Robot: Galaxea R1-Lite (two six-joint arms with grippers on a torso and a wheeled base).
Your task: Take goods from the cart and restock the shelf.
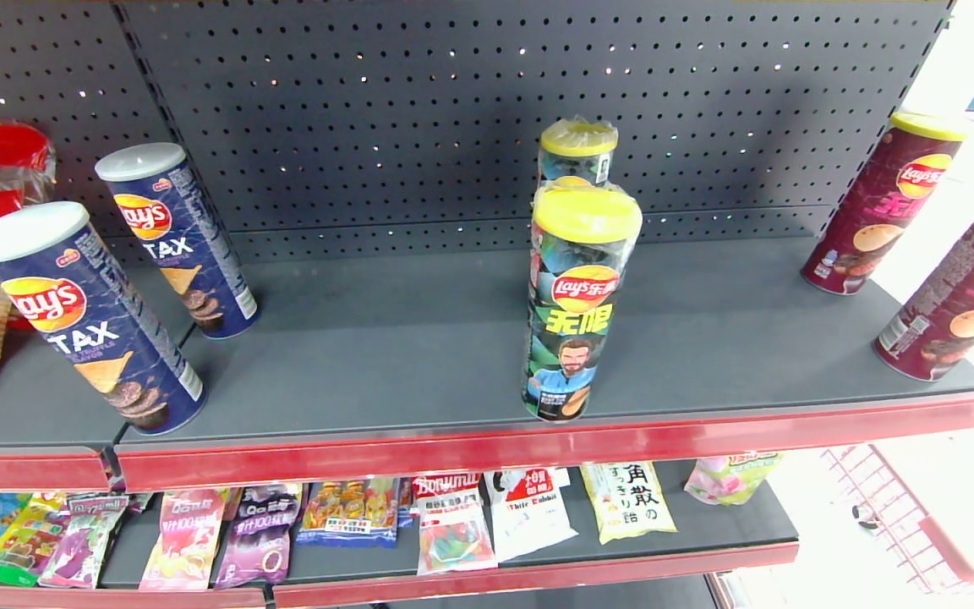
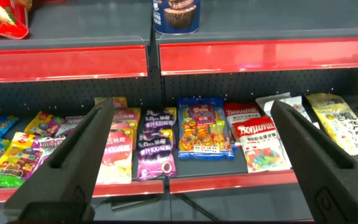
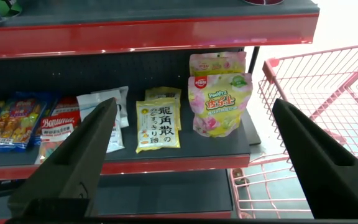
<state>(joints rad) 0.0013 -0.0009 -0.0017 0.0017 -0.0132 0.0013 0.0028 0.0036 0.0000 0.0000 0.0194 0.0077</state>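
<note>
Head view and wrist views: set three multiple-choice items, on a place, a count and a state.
1. The two tall dark-blue chip cans with white lids stand on the grey upper shelf at its: A left end, B middle, C right end.
2. Maroon chip cans with yellow lids number: A one, B two, C four.
3. The left gripper and right gripper are: A open, B shut on cans, C shut on bags.
A: both stand at the shelf's left. B: two stand at its right end. A: jaws wide apart, nothing between.
</note>
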